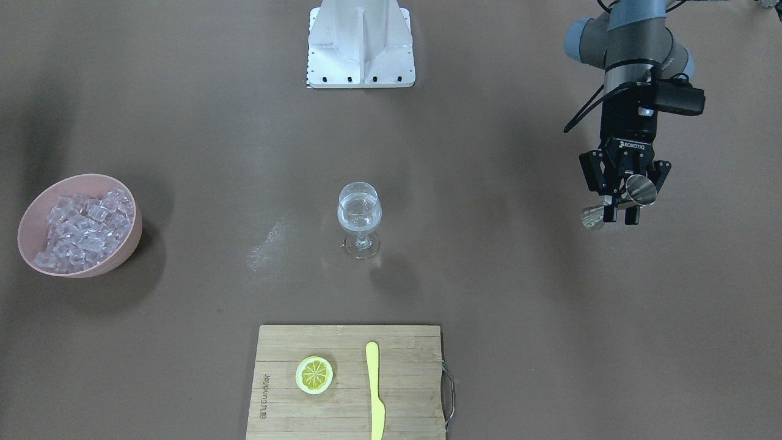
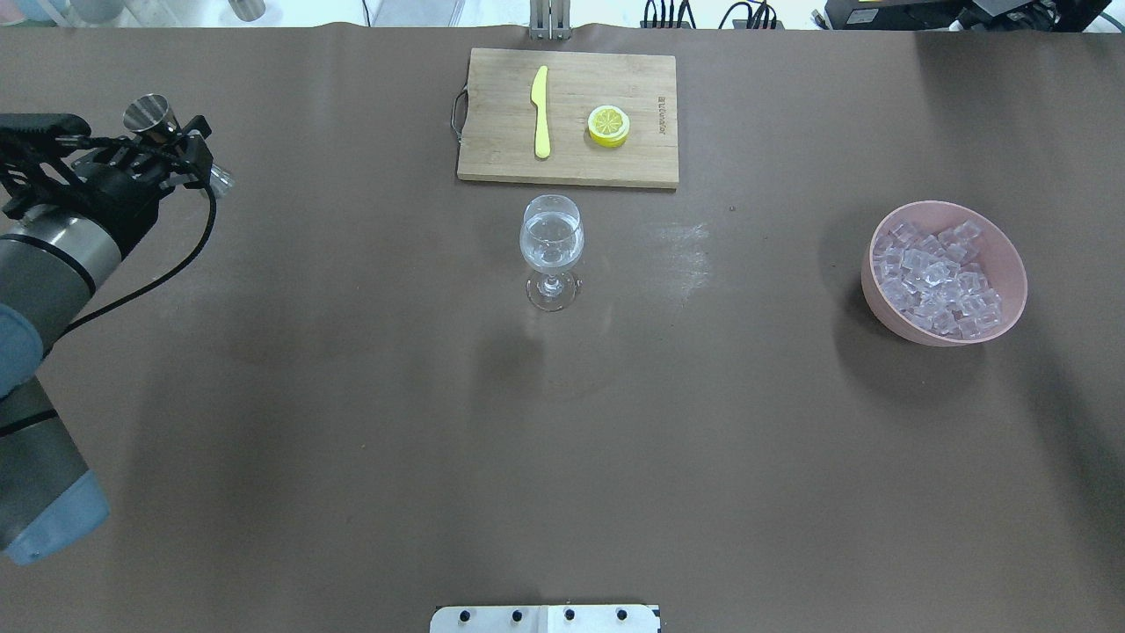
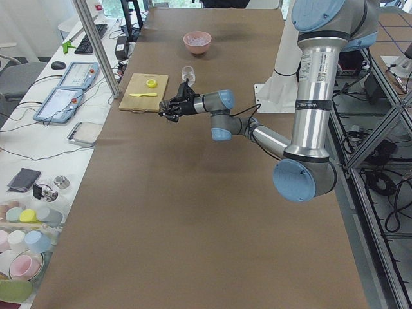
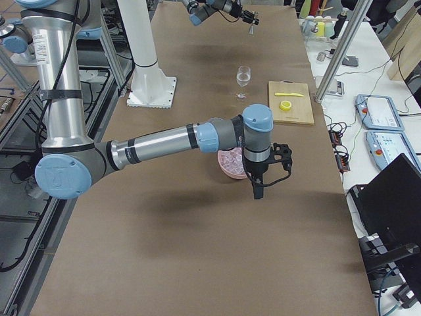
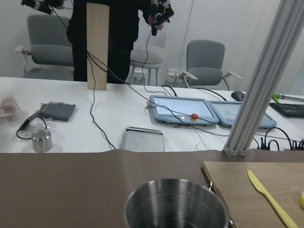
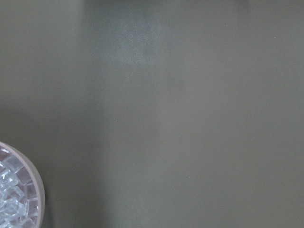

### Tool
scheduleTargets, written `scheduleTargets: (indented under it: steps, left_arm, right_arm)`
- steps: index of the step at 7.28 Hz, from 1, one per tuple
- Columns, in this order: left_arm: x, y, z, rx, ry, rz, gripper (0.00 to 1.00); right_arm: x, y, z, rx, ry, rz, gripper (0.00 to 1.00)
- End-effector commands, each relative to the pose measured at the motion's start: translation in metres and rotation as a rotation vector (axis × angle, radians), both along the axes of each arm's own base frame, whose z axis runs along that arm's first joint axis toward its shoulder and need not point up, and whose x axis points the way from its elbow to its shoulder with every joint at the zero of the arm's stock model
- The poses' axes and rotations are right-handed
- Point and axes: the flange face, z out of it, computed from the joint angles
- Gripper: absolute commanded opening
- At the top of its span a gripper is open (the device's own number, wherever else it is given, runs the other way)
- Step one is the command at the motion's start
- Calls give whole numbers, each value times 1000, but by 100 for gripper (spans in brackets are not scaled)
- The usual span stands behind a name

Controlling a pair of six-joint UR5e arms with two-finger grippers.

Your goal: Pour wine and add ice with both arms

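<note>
Ice [image 1: 82,229] fills a pink bowl [image 1: 30,211] at the front-facing view's left, well apart from the wine glass [image 1: 359,215], which stands upright mid-table [image 1: 550,336] with clear liquid in its cup. At that view's right the left gripper [image 1: 620,211] hangs above the table, its fingers closed narrowly on the waist of a steel jigger [image 1: 641,189] held sideways. Near the bottom edge a wooden cutting board [image 1: 403,366] carries a lemon slice [image 1: 314,374] and a yellow knife [image 1: 374,391], lying apart from each other. From overhead, the left gripper [image 2: 186,149] comes in at the left edge with the jigger [image 2: 148,114] across its fingers; the glass [image 2: 552,242] sits just in front of the board [image 2: 567,158], and the bowl [image 2: 1011,255] of ice [image 2: 936,281] lies far to the right. Along the table from the robot's left end, the near arm reaches out level, its gripper [image 3: 168,109] clasping the jigger short of the board. From the right end, the near arm's right gripper [image 4: 258,191] points straight down just beside the bowl [image 4: 227,168]; whether its fingers are apart or together I cannot tell. The left wrist camera looks into the jigger's open mouth [image 5: 175,204], with the board's corner [image 5: 237,185] and the knife [image 5: 268,194] at lower right. The right wrist camera sees bare table and, lower left, the bowl's rim [image 6: 37,190] with ice [image 6: 9,199] inside.
</note>
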Motion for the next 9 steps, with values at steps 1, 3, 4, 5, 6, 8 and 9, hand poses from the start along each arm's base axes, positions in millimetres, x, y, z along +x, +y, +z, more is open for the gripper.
scheduleTargets:
  steps: [1, 3, 4, 5, 6, 8, 9]
  left_arm:
    - [36, 25, 2, -12, -103, -113, 0]
    - [47, 20, 18, -103, -161, -150, 0]
    - [54, 16, 21, -157, -147, -182, 0]
    - [65, 10, 15, -192, -125, -202, 0]
    - [76, 4, 12, -229, -79, -232, 0]
    - [91, 1, 21, -279, -29, -267, 0]
    - [103, -3, 28, -288, -26, -272, 0]
  right_arm:
    - [0, 0, -1, 1, 0, 0, 100]
    - [0, -1, 1, -2, 2, 0, 100]
    - [0, -1, 1, -2, 2, 0, 100]
    - [0, -1, 0, 0, 2, 0, 100]
    - [1, 0, -1, 1, 1, 2, 100]
    - [0, -1, 0, 0, 3, 1, 100]
    - [0, -1, 0, 0, 3, 1, 100]
